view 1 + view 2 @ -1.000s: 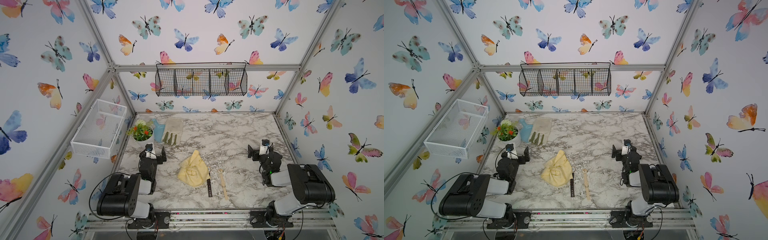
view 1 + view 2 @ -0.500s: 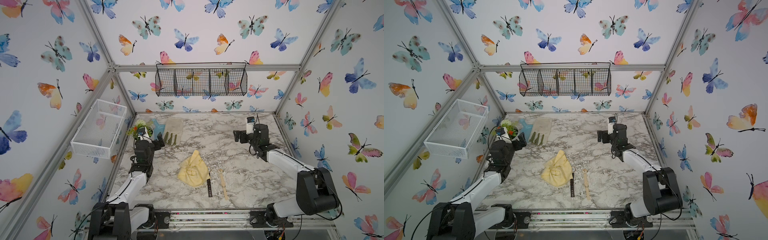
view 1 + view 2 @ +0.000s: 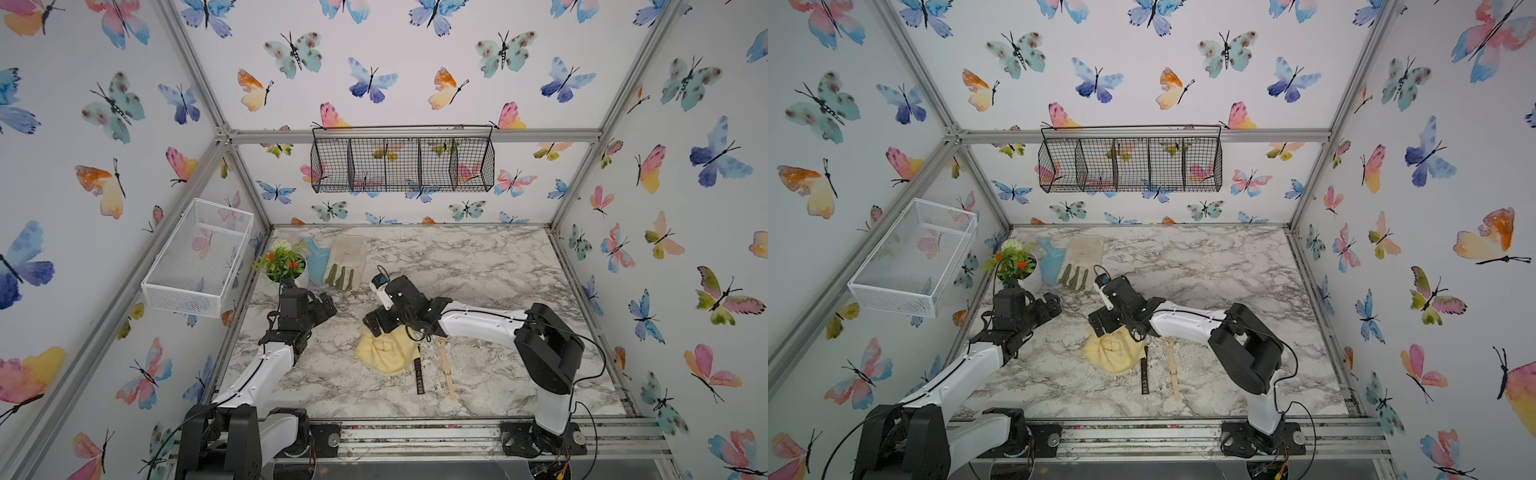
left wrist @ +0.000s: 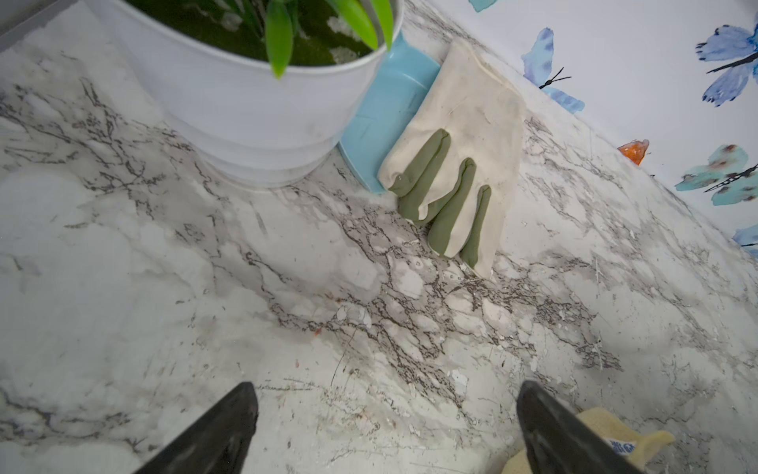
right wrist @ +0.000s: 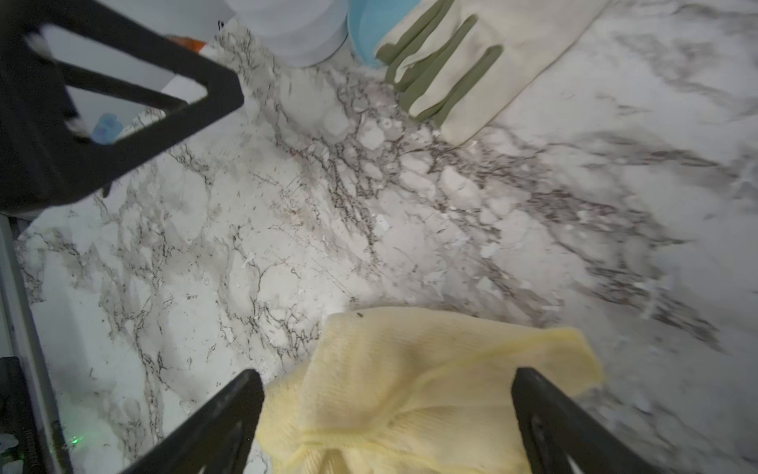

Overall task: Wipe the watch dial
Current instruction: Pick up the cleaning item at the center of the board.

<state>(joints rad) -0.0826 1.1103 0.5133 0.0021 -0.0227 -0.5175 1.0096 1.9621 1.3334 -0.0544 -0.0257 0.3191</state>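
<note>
The right end effector [image 5: 385, 373] stood wide open and empty, its fingers straddling the yellow cloth's [image 3: 386, 353] far edge. The left end effector [image 4: 387, 385] was also spread open with nothing in it, and hung apart from the cloth on the pot side.

Just beside the cloth, toward the right arm's base, lay what I took for the watch [image 3: 419, 376]. Only a black strap showed, with a tan strip [image 3: 446, 368] alongside, and the dial could not be made out.

The cloth looked soft, light and limp, best pinched at a raised fold. The watch seemed small and likely to skid on the smooth bench [image 3: 478, 274], so pinning a strap appeared wise.

Beyond the cloth, a white pot [image 4: 246, 106] held a plant [image 3: 279, 259]. The black wire basket [image 3: 402, 189] and the white mesh basket [image 3: 183, 293] on the walls showed nothing inside.
</note>
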